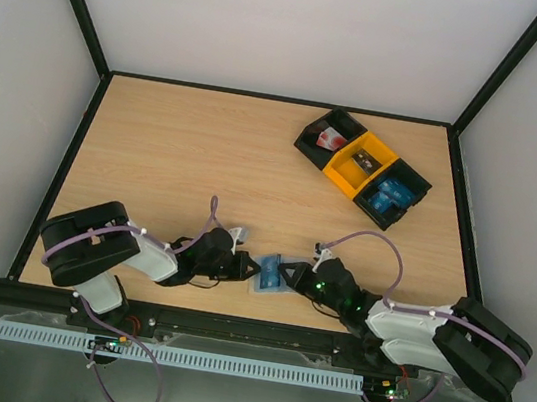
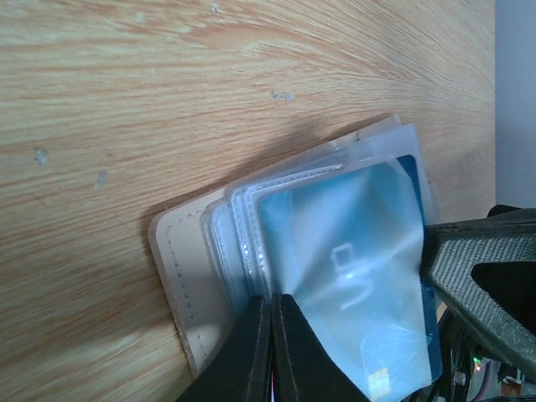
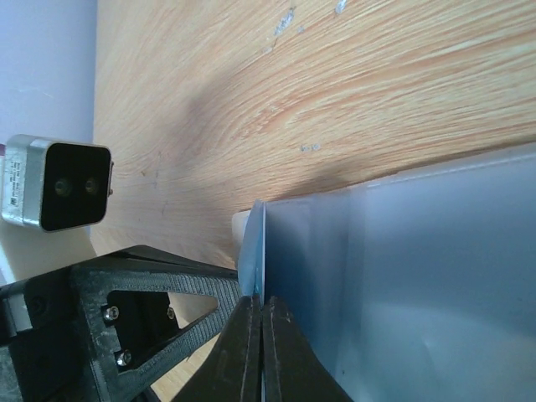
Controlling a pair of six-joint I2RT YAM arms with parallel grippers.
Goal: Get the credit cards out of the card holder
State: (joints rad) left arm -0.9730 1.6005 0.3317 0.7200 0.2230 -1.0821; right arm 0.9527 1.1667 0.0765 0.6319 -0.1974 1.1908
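Observation:
The card holder lies near the table's front edge between both grippers. In the left wrist view its pale cover rests on the wood with translucent sleeves fanned above it. A bright-blue credit card sits in the top sleeve, its far edge poking out. My left gripper is shut on that sleeve's near edge. From the opposite side my right gripper is shut on a thin blue edge, which looks like the credit card, beside the blue-grey sleeve. From above, the left gripper and right gripper face each other.
A row of bins stands at the back right: a black bin with a red-and-white item, a yellow bin with a dark item, and a black bin holding blue cards. Black frame rails edge the table.

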